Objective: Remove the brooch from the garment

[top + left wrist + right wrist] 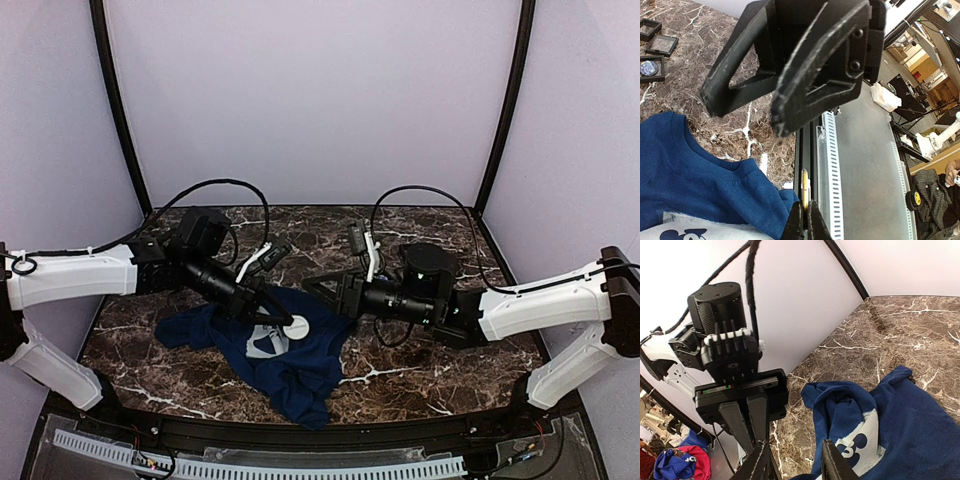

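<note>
- Left gripper (805, 216): fingers pressed together, no gap showing between the tips. A thin yellowish sliver (804, 184) shows just past them. Whether it is pinched or merely lies behind the tips cannot be told.
- Right gripper (747, 115): fingers spread partway, with nothing in the gap. It hangs over the shirt near its pale print. Whether it touches the cloth cannot be told.
- The two grippers: close together over the far side of the shirt (290, 365), near its collar. Whether they touch each other cannot be told.
- Brooch (647, 67): a pale round disc, seen edge-on as the thin yellowish sliver from the left wrist. It is at the left gripper's fingertips, above the shirt.
- Shirt: dark blue and crumpled, lying near the middle of the table. Its pale print (268, 340) faces up just beside the left gripper.
- Edges: the lowest fold of the shirt reaches close to the black rail (400, 432) along the near side of the table. A sleeve spreads towards the left.
- Open room: bare marble lies to the right of the shirt under the right arm, along the far side towards the back wall, and around the trays.
</note>
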Robot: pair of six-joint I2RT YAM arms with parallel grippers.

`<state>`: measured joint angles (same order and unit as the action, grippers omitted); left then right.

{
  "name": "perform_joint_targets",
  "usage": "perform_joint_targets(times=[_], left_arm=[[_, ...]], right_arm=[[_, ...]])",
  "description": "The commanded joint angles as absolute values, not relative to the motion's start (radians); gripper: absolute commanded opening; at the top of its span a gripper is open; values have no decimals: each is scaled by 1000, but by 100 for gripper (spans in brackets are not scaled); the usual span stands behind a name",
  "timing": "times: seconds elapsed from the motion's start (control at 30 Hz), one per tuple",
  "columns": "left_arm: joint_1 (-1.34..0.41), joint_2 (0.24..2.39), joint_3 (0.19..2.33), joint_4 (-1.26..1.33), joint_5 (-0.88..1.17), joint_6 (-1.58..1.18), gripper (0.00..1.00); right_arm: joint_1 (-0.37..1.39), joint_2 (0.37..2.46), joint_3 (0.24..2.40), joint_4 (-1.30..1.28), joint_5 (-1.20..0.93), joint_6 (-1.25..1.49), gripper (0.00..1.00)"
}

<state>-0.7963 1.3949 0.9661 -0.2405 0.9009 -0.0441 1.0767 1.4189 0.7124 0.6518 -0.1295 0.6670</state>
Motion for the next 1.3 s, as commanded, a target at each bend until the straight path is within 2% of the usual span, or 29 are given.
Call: perform_joint_targets(times=[0.0, 0.1, 0.2, 0.4, 0.5, 0.93, 1.27], left_arm=[[-798, 1361, 974, -260, 917, -31, 1], [-798, 1355, 973, -257, 917, -32, 1], [-798, 1349, 973, -255, 911, -33, 1], [-796, 1345, 970, -250, 900, -35, 1], [-796, 1344, 971, -247, 902, -38, 1], [-796, 1336, 968, -251, 892, -36, 1], [-795, 1341, 968, -253, 896, -37, 1]], right_arm=[[1074, 1370, 711, 603, -125, 637, 39], [1075, 1350, 685, 571, -178, 620, 49], [1077, 1337, 669, 538, -256, 613, 54], [1096, 1346, 664, 517, -338, 610, 61], [1101, 1387, 669, 544, -371, 623, 61], [1113, 1432, 675, 608, -394, 640, 30], [1113, 1433, 675, 620, -381, 638, 10]])
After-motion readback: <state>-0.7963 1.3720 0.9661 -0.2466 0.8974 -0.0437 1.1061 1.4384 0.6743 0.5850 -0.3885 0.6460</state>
